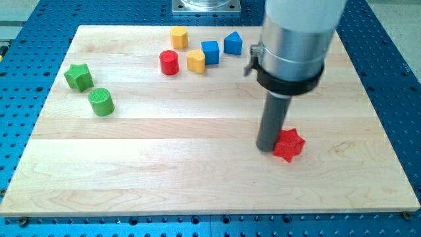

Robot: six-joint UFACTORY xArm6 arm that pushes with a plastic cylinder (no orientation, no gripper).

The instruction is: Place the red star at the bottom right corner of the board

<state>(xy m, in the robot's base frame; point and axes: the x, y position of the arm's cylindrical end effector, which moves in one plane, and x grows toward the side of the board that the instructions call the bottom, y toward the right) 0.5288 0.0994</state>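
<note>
The red star (289,145) lies on the wooden board (197,171), right of centre and in the lower half. My tip (266,149) stands right against the star's left side, touching it. The dark rod rises from there into the grey arm body, which hides part of the board's upper right.
A green star (78,76) and a green cylinder (101,102) sit at the view's left. Near the top are a red cylinder (169,62), a yellow cylinder (179,37), a yellow block (195,60), a blue cube (210,52) and a blue block (233,43).
</note>
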